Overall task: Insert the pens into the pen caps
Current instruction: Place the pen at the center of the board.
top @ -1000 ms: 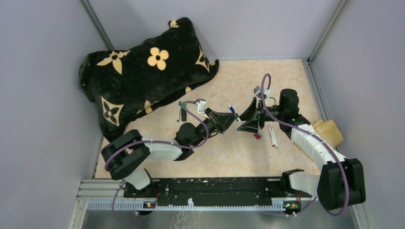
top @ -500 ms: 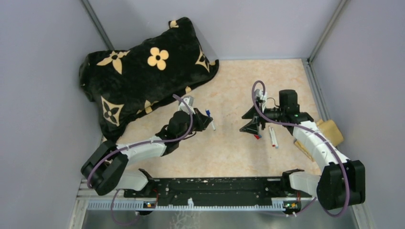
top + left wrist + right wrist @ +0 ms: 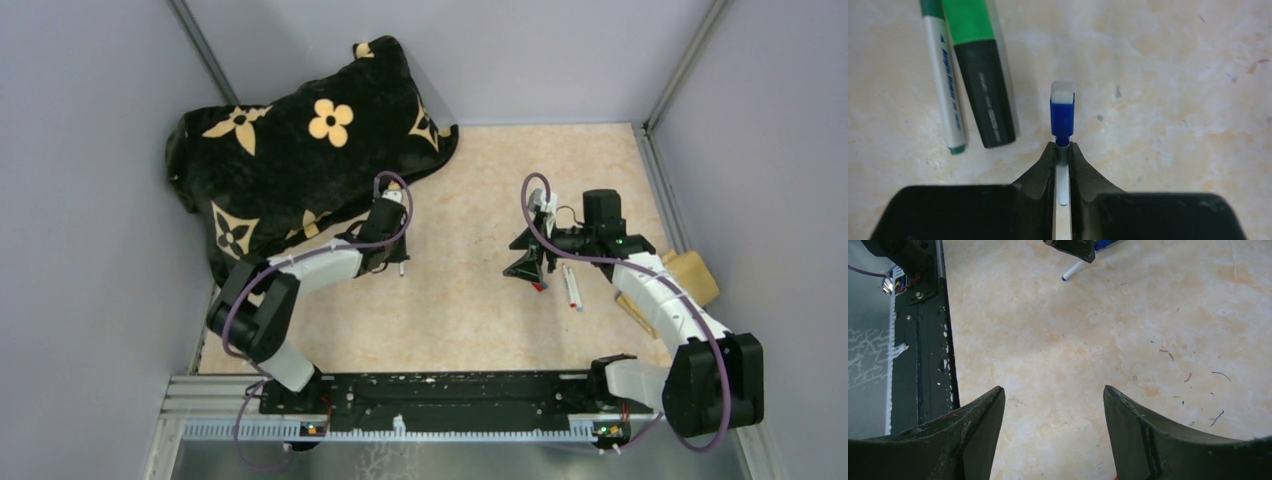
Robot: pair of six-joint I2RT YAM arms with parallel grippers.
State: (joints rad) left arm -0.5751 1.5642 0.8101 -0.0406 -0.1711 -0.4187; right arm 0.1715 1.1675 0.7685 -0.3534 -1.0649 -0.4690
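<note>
One pen (image 3: pixel 1062 181) sits pinched tight in my left gripper (image 3: pixel 1062 150), its blue cap (image 3: pixel 1062 116) apparently seated, at mid-frame of the wrist view. My right gripper (image 3: pixel 1053 390) gapes wide, empty. The red-ended pen (image 3: pixel 571 287) right of centre overhead probably awaits capping.

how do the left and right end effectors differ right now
The left end effector is shut on a blue-ended pen; the right end effector is open and holds nothing. The left end effector has a thin green-tipped pen and a thick black marker lying just beside it; the right end effector has only bare table between its fingers. Both are black, with two fingers.
</note>
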